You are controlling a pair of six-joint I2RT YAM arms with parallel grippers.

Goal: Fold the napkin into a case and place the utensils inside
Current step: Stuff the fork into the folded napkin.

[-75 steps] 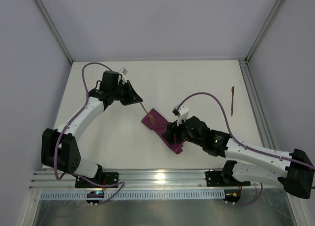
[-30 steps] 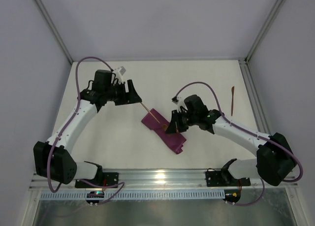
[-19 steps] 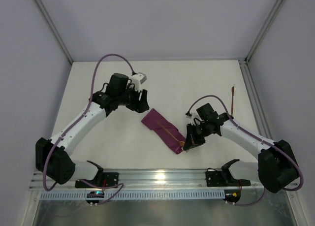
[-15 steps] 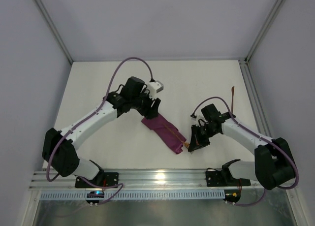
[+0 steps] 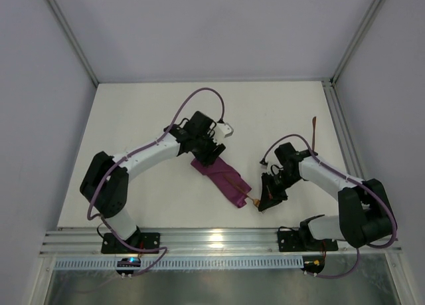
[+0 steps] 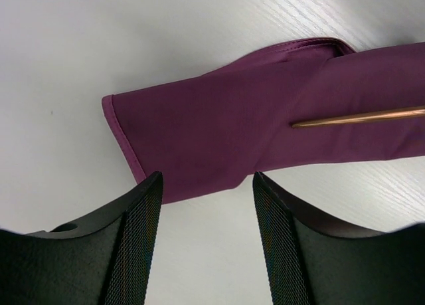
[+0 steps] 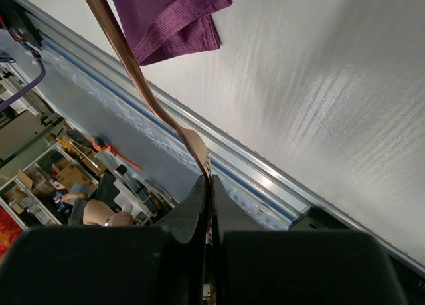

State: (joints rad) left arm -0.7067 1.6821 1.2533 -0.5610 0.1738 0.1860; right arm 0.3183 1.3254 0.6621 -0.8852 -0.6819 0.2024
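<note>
The left gripper [image 6: 206, 185] has swung over the case [image 6: 212, 139], jaws half-parted, empty. Near the table's front edge, the right gripper [image 5: 265, 200] clamps the stiff, slippery fork [image 7: 194, 147] by its head. The cloth is limp and probably needs pinning.

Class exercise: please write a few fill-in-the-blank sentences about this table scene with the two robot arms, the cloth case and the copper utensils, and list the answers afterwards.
1. The right hand is ___ on the end of a copper-brown utensil.
2. The left hand stands ___ over one end of the case.
3. The held utensil's other end reaches onto the ___ cloth of the case.
4. The second utensil lies alone near the ___ edge of the table.

Missing words: shut; open; purple; right
</note>
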